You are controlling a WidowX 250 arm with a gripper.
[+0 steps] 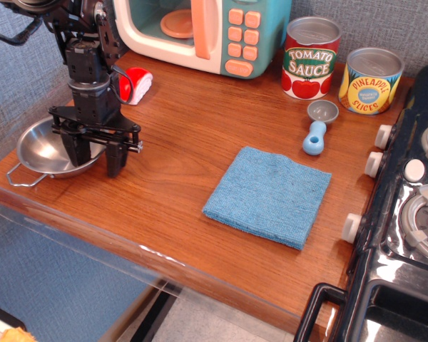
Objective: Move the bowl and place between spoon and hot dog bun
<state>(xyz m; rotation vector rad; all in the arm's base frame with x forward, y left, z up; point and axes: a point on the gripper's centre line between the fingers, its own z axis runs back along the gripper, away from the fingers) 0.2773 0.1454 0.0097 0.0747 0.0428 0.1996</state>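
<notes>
The shiny steel bowl (pixel 41 147) sits at the table's front left corner, one wire handle pointing to the front. My gripper (pixel 93 158) is open and points down over the bowl's right rim. One finger is inside the bowl and the other is outside it on the table side. The red and white hot dog bun (pixel 136 84) lies behind the gripper, near the microwave. The spoon (pixel 317 127) with a light-blue handle and grey cup lies at the far right, in front of the cans.
A blue cloth (pixel 268 195) lies in the middle front. A toy microwave (pixel 207 30) stands at the back. A tomato sauce can (pixel 310 58) and a pineapple can (pixel 371 80) stand at the back right. A toy stove (pixel 406 214) borders the right side.
</notes>
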